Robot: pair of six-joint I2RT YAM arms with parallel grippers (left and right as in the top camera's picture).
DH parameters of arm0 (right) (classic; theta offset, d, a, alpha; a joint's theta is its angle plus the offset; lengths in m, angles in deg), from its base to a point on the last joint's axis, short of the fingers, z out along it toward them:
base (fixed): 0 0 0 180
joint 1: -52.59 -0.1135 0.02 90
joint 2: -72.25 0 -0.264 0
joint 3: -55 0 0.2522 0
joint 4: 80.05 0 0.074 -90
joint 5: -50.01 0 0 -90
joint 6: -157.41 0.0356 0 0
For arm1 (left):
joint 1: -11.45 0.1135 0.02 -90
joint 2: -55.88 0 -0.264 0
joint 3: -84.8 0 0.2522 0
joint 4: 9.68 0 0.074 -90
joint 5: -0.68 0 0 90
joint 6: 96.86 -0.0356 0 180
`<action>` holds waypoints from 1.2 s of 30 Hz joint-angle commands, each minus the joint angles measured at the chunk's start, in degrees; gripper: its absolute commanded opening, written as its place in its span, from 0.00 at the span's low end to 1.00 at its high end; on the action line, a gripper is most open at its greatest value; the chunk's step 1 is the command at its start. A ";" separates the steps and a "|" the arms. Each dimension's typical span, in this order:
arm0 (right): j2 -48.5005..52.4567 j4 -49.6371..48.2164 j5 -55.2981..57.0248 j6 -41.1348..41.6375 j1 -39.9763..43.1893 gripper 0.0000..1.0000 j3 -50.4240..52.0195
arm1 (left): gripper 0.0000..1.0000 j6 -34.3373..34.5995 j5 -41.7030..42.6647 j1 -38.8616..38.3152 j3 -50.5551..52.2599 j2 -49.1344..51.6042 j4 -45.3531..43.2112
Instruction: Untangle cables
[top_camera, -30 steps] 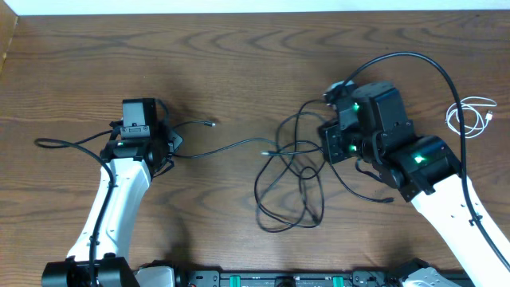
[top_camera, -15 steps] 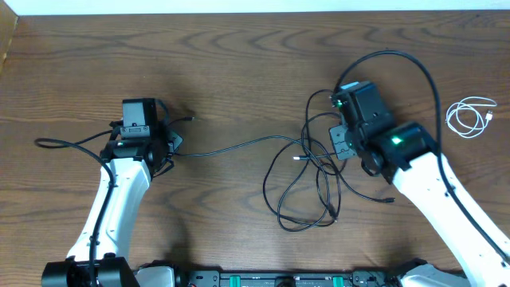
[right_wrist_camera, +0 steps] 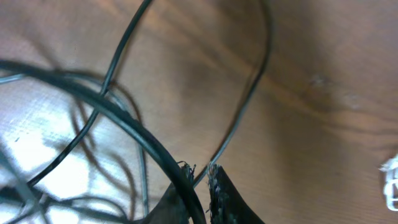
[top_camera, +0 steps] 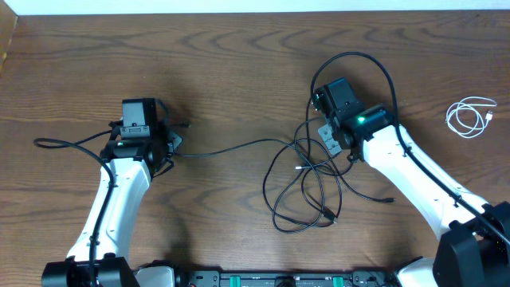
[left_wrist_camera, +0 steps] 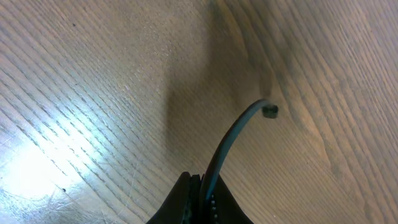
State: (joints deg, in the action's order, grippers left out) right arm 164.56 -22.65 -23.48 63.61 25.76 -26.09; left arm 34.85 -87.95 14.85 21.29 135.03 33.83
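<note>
Cables [top_camera: 306, 190] in black lie in loose overlapping loops on the tabletop [top_camera: 239, 64] at centre-right, while the white cable [top_camera: 470, 115] sits coiled on its own, well apart near the right edge, and looks to need nothing. One black strand [top_camera: 231, 147] runs leftward out of the heap to the left gripper [left_wrist_camera: 200, 185], whose jaws are pressed together on it just short of its small plug end [left_wrist_camera: 268, 111]. The right gripper [right_wrist_camera: 199, 171] has its jaws pinching the black cord close in front, with a thin strand [right_wrist_camera: 239, 124] lying on the table beyond. I judge the step to be loosening the heap with the right gripper. The left should serve as a fixed anchor, and the right should lift before it pulls, so the loops slide off rather than cinch. Slow travel matters, since the loose plug [top_camera: 327, 214] low in the heap could snag in a loop.
</note>
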 commanded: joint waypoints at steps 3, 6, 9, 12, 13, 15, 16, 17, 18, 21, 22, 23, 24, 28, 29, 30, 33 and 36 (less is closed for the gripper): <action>-4.28 -1.49 4.63 -1.75 0.26 0.01 -4.52 | 0.08 -0.98 -1.01 0.44 -0.76 0.28 0.15; -6.51 -4.66 4.13 -3.85 0.00 0.01 -5.79 | 0.08 -0.98 -1.01 0.44 -0.76 0.28 0.15; -8.90 -8.26 0.44 -9.01 -0.81 0.01 -5.90 | 0.08 -0.98 -0.98 0.44 -0.76 0.28 0.15; -11.34 -11.50 -4.04 -14.47 -1.88 0.04 -5.90 | 0.07 -0.98 -0.98 0.44 -0.76 0.28 0.15; -11.93 -12.46 -4.28 -15.72 -2.14 0.04 -5.90 | 0.08 -0.98 -0.98 0.44 -0.76 0.28 0.15; -13.03 -14.10 -4.26 -19.28 -2.47 0.05 -5.90 | 0.07 -0.98 -0.98 0.44 -0.76 0.28 0.15; -13.46 -14.45 -4.39 -20.94 -2.58 0.05 -5.90 | 0.08 -0.98 -0.98 0.44 -0.76 0.28 0.15; -13.92 -14.51 -5.40 -22.21 -2.86 0.04 -5.90 | 0.08 -0.98 -0.98 0.44 -0.76 0.28 0.15; -14.29 -14.14 -7.39 -22.71 -3.06 0.04 -5.90 | 0.08 -0.98 -0.98 0.44 -0.76 0.28 0.15; -15.23 -11.47 -16.81 -24.37 -3.39 0.07 -5.90 | 0.08 -0.98 -0.98 0.44 -0.76 0.28 0.15; -15.30 -10.62 -19.30 -24.35 -3.39 0.09 -5.90 | 0.08 -0.98 -0.98 0.44 -0.76 0.28 0.15; -15.28 -9.49 -21.29 -24.30 -3.37 0.17 -5.90 | 0.08 -0.98 -0.98 0.44 -0.76 0.28 0.15; -15.26 -8.15 -22.49 -23.58 -3.37 0.22 -5.81 | 0.07 -0.98 -0.98 0.44 -0.76 0.28 0.15; -14.78 -3.37 -22.69 -16.41 -3.30 0.43 -5.01 | 0.08 -0.98 -0.98 0.44 -0.76 0.28 0.15; -14.49 -2.21 -22.67 -15.58 -3.19 0.52 -4.72 | 0.07 -0.98 -0.96 0.44 -0.76 0.28 0.15; -14.10 -1.27 -22.67 -14.91 -3.04 0.61 -4.52 | 0.08 -0.98 -0.96 0.44 -0.76 0.28 0.15; -12.26 -0.22 -22.67 -8.44 -2.60 0.80 -4.04 | 0.08 -0.98 -0.96 0.44 -0.76 0.28 0.17; -9.05 -0.61 -22.69 -1.68 -2.62 0.82 -4.04 | 0.08 -0.98 -0.96 0.44 -0.76 0.28 0.15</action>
State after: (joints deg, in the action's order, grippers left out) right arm 151.91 -23.20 -45.18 51.94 22.77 -30.75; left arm 34.85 -88.00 14.85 21.29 135.03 33.83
